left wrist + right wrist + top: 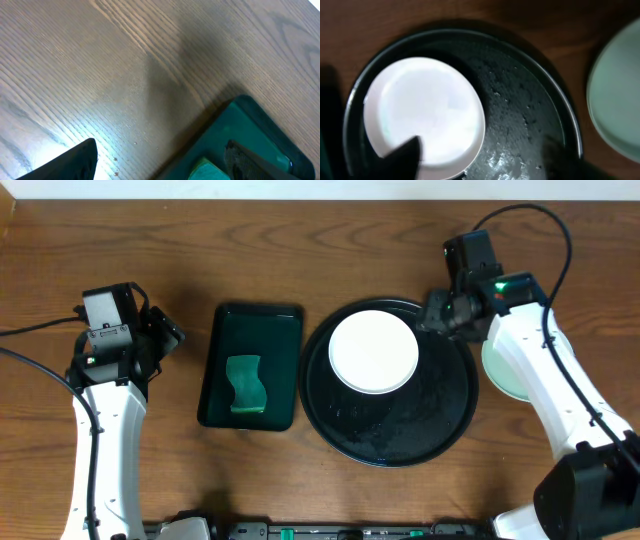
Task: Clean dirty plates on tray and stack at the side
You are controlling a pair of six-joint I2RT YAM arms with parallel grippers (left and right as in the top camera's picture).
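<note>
The white plate (373,352) lies on the black tray (440,420), and a green plate (495,375) is set beside it on the counter. The wet-looking tray suggests a firm rim grip is called for. The right tool (480,147) is held spread and empty above the plate. The left tool (160,145) is likewise spread and empty.

No readable text, label, brand, number or sign shows on anything in any of these views.

Overhead straight down, wrist views close, right shares black tray (530,100)
</note>
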